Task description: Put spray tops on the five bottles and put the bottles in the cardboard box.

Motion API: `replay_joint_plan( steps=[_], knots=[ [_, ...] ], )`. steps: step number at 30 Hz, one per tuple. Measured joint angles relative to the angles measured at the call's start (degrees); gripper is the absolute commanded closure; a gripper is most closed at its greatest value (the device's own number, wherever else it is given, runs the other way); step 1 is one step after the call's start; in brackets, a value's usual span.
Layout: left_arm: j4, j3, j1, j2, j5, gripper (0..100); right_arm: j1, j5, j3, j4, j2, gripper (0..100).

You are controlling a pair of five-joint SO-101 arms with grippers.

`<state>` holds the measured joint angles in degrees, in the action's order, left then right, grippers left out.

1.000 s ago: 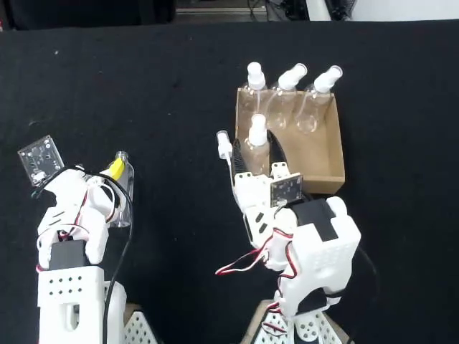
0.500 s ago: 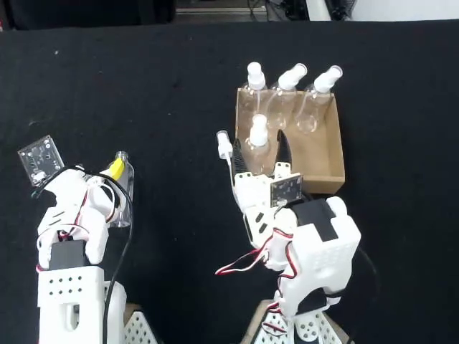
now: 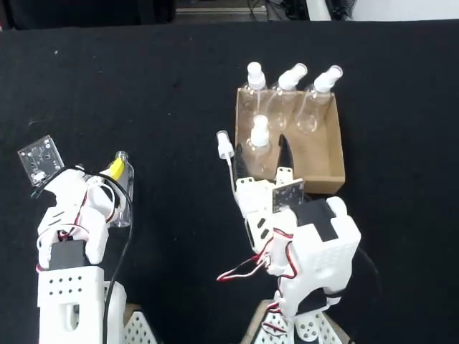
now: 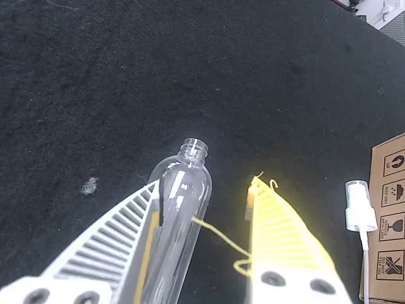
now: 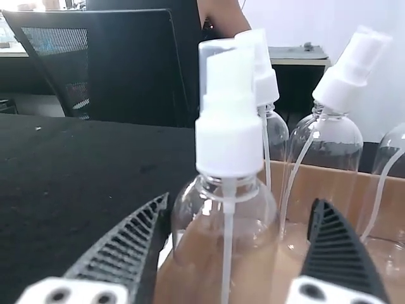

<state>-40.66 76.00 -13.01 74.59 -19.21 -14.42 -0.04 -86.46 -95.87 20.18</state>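
Two white robot arms rise from the near edge of a black bench.

Toward the near left corner, the left end effector has one white finger and one yellow finger, spread moderately wide. A clear open bottle with no top lies between them, its neck pointing toward the far edge. It rests against the white finger, with a visible gap to the yellow finger. Whether the bottle is lifted off the bench cannot be told.

Near the middle of the near edge, the right end effector is spread wide. Its black fingers stand on either side of a capped bottle, with gaps on both sides and no contact visible. This bottle stands upright inside the box, at its near left corner.

A loose top lies on the bench just beside the box's left wall, with its thin tube trailing toward the near edge.

The brown cardboard box sits right of the bench's centre. Three more capped bottles are lined up along its far wall, their white tops leaning out over the rim.
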Motion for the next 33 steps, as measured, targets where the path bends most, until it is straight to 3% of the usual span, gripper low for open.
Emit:
replay_joint_plan(
  steps=[3,8,26,33],
  knots=[
    [0.0,0.0,0.0,0.0,0.0,79,0.0,0.0,-0.44,-0.35,0.0,69.5],
    [0.0,0.0,0.0,0.0,0.0,79,0.0,0.0,-0.97,-0.35,0.0,57.7],
    [0.0,0.0,-0.18,0.0,0.0,79,-0.97,0.0,-6.77,-2.73,-3.34,57.8],
    [0.0,0.0,-0.18,0.0,0.0,79,-2.46,0.0,-8.35,1.58,-9.14,57.8]
  ],
)
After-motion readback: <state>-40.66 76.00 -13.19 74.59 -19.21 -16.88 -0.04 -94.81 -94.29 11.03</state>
